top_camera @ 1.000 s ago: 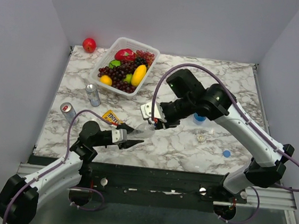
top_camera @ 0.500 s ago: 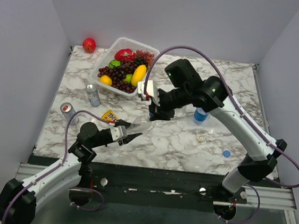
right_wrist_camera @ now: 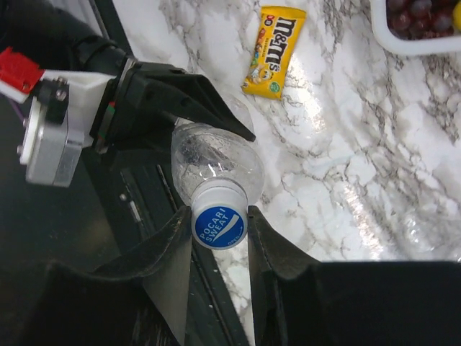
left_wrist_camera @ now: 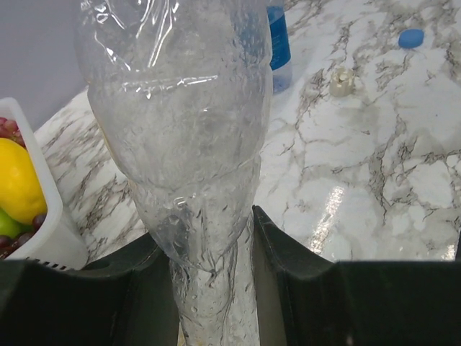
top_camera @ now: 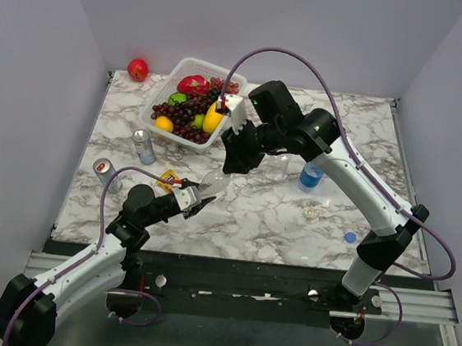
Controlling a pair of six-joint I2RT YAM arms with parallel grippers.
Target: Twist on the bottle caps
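Currently the left claw (left_wrist_camera: 216, 241) grips a clear bottle (left_wrist_camera: 180, 130); the right claw (right_wrist_camera: 220, 216) pinches its blue-and-white cap (right_wrist_camera: 220, 225). A blue cap (top_camera: 349, 236) and a pale cap (top_camera: 312, 213) lie loose on the worktop (top_camera: 275, 227).

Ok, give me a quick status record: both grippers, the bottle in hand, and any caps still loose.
left gripper: jaws shut on the clear bottle
right gripper: jaws shut on the Pocari Sweat cap
cap position: on the clear bottle's neck; how far it is threaded cannot be told
loose caps: blue cap and pale cap, both lying on the marble table
other bottle: blue-tinted bottle, upright on the table beyond the pale cap
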